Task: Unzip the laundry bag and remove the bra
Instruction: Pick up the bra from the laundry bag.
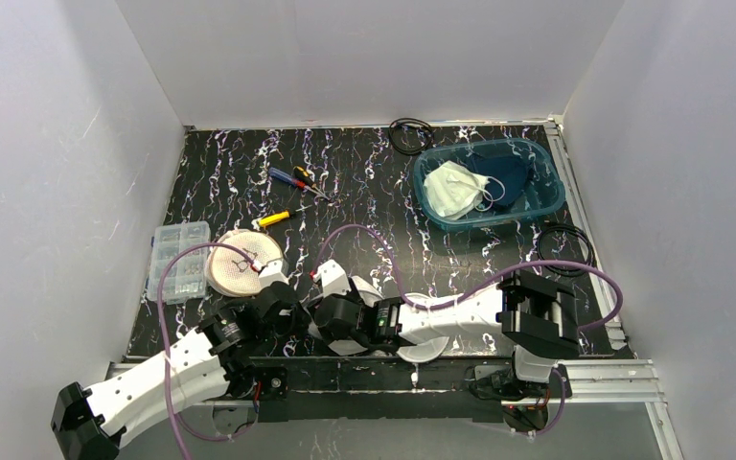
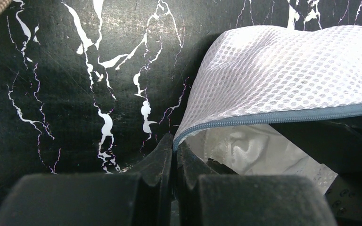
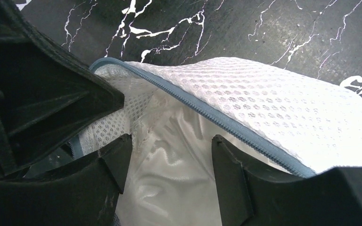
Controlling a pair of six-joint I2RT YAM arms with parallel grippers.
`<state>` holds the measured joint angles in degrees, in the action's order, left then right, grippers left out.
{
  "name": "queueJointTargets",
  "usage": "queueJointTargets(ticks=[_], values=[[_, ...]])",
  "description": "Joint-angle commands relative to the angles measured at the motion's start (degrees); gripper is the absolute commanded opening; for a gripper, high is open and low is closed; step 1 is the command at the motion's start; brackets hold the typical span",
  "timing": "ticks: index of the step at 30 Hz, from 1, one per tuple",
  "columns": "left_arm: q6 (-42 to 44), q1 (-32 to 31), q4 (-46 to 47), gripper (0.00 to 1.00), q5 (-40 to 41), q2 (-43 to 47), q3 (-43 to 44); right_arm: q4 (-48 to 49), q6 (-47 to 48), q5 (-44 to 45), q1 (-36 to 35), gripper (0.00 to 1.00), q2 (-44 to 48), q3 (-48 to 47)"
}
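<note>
Laundry bag (image 2: pixel 283 70): white mesh with a blue-grey zipper (image 2: pixel 273 117), parted. It lies at the near edge of the bench (image 1: pixel 364 182), largely hidden under both arms in the top view. The zipper line runs lengthwise from the left end effector (image 2: pixel 173 149) toward the right one, and the mouth faces the right arm.
Bra (image 3: pixel 169 141): white satin, inside the mouth.
Left end effector: fingers pressed together, pinching the bag's edge at the zipper's end.
Right end effector (image 3: pixel 169 169): fingers spread, straddling the bra.
Blue tub (image 1: pixel 484 227): far right, well apart.

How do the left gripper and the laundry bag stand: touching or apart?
Touching. The left wrist view shows the left gripper shut right on the blue zipper edge of the laundry bag, with no gap between them.
</note>
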<state>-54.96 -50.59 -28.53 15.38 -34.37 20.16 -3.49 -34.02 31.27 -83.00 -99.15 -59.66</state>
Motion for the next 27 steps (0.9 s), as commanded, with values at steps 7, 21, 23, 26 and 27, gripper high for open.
queueJointTargets(ticks=[7, 21, 23, 26, 27], values=[[-0.7, 0.1, -2.3, 0.00, 0.3, 1.2, -0.5, -2.7, -2.4, 3.7, -0.3, 0.75, -4.7, -0.5], [-0.6, 0.2, -2.7, 0.00, 0.3, 1.3, -0.4, -2.8, -5.1, 6.5, -0.2, 0.06, -0.7, 5.5], [-0.4, 0.1, -2.9, 0.00, 0.5, 1.1, 0.0, -1.6, -4.5, 5.9, -0.3, 0.01, 2.3, 6.9], [-0.2, 0.1, -3.0, 0.00, 0.6, 1.1, 0.3, 1.2, -3.5, 4.3, -0.3, 0.01, 8.0, 9.9], [-0.2, 0.1, -3.0, 0.00, 0.7, 1.1, 0.3, 2.6, -2.2, 2.5, -0.2, 0.01, 10.6, 11.0]])
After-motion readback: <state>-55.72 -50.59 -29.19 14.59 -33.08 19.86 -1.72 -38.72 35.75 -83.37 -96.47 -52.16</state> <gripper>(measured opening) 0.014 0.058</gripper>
